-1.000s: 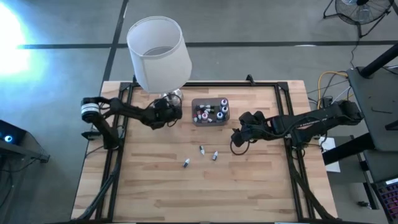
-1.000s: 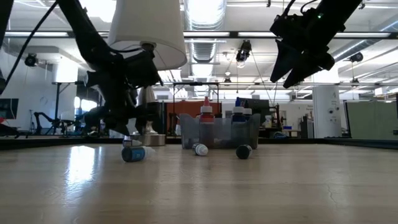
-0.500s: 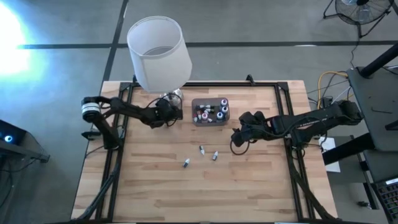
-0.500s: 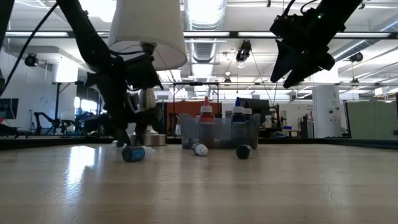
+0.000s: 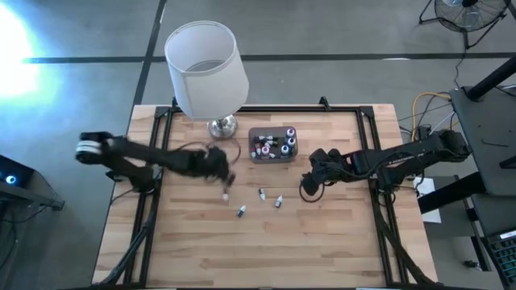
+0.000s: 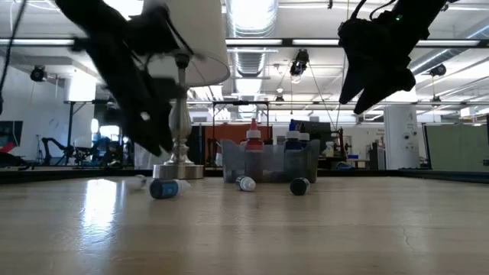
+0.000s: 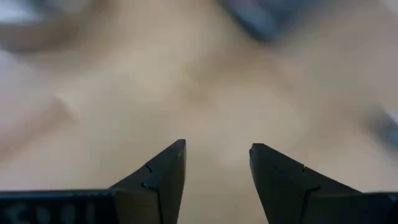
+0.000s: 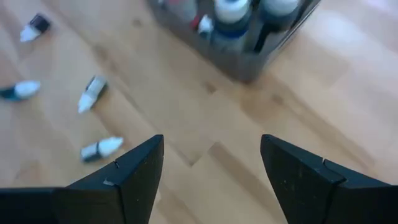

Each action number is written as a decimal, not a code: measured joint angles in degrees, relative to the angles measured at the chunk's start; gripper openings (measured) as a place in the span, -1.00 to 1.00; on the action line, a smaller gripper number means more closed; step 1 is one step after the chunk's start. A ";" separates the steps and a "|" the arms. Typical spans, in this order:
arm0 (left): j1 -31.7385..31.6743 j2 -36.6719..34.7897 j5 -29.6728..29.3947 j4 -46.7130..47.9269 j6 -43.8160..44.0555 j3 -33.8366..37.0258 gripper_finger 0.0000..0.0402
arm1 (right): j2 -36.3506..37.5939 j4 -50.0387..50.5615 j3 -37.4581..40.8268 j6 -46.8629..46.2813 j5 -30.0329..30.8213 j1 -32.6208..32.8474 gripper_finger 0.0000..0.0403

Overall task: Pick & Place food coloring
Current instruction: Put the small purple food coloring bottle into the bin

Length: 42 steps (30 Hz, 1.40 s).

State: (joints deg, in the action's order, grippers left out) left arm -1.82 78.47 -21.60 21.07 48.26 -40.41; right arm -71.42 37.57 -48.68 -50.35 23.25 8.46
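Four tiny dropper bottles (image 5: 260, 193) lie loose as the left gripper (image 5: 226, 179), fingers spread and empty, has swung from beside the lamp's base toward them.

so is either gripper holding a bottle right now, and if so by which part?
Nothing held. The left gripper and the right gripper both show open jaws with bare table between them. Four food coloring bottles lie loose on the wood.
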 joint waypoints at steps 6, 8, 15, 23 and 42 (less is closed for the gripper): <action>18.57 -6.61 -1.23 3.44 1.08 1.84 -0.21 | 0.00 -0.05 1.04 1.04 -0.87 1.42 0.27; 21.21 -4.97 -8.53 1.71 -5.43 2.36 -0.21 | -0.02 -0.63 1.53 2.32 -1.21 1.43 0.27; 5.94 3.58 -3.44 -13.98 -35.14 2.04 -0.21 | -0.02 -2.47 2.30 2.90 -2.61 1.41 0.27; -6.56 10.96 14.83 -21.39 -46.01 -1.06 -0.21 | -0.02 -2.43 2.32 -1.48 -5.34 1.66 0.27; -7.40 7.83 -1.22 -18.77 -46.50 -3.14 -0.21 | -0.04 -2.46 2.84 -0.44 -2.23 1.78 0.27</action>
State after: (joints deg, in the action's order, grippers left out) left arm -9.22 86.30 -22.82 2.30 1.76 -43.56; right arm -71.46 35.11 -45.84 -50.78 21.02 10.24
